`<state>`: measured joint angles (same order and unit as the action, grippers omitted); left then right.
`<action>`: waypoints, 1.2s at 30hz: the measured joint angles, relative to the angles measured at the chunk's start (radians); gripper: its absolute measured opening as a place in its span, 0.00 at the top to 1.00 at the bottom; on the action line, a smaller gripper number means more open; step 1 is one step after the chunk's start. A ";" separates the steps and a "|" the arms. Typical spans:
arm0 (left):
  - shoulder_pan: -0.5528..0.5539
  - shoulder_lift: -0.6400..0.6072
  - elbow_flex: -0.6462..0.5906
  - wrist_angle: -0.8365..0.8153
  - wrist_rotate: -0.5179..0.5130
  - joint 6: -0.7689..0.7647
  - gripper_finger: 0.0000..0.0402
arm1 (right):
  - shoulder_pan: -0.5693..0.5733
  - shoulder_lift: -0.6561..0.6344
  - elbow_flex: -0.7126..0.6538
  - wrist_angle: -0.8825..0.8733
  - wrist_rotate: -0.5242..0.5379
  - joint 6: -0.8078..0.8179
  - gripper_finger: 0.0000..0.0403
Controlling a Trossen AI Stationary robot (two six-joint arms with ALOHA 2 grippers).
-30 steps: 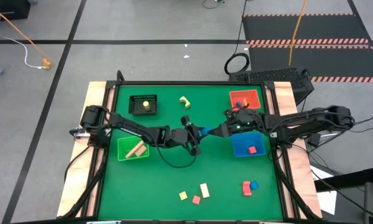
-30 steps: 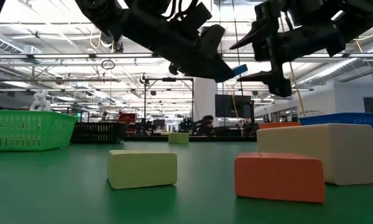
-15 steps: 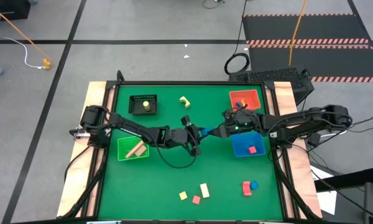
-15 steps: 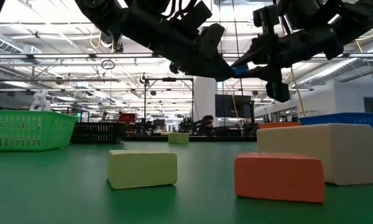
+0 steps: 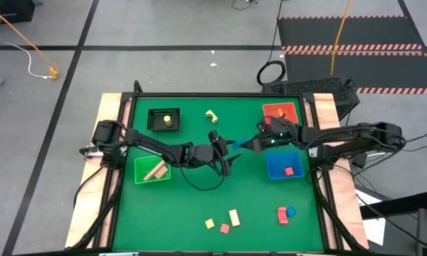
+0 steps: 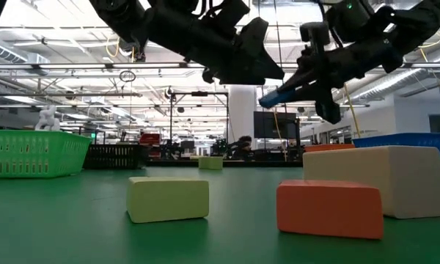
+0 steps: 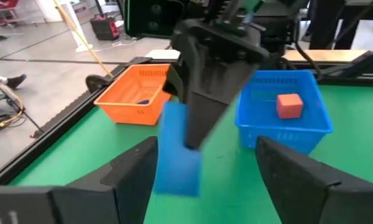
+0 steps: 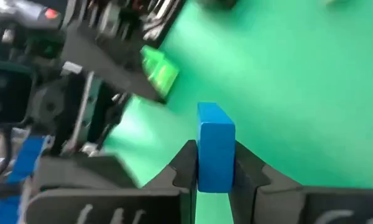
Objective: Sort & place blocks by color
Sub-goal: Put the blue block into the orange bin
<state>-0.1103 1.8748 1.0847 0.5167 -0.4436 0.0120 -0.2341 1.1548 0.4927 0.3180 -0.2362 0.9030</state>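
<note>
Blue block [image 8: 216,148] has passed to the right tool [image 5: 248,144], clamped; left tool [image 5: 228,161] now wide, released. Blue bin [image 5: 283,166] stands just right.

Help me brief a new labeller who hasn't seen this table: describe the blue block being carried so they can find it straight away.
Start at the green table and look just left of the red bin and blue bin. There the right tool holds the blue block in the air, facing the open left tool. It is the only block off the table and clamped between fingers.
</note>
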 joint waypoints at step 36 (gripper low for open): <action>0.376 0.000 0.000 -0.443 -0.022 -0.421 0.30 | -0.630 -0.283 0.000 -0.615 0.292 -0.542 0.64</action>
<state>0.2659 1.8748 1.0843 0.0736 -0.4652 -0.4093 -0.8644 0.8715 0.4927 -0.2970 0.0563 0.3606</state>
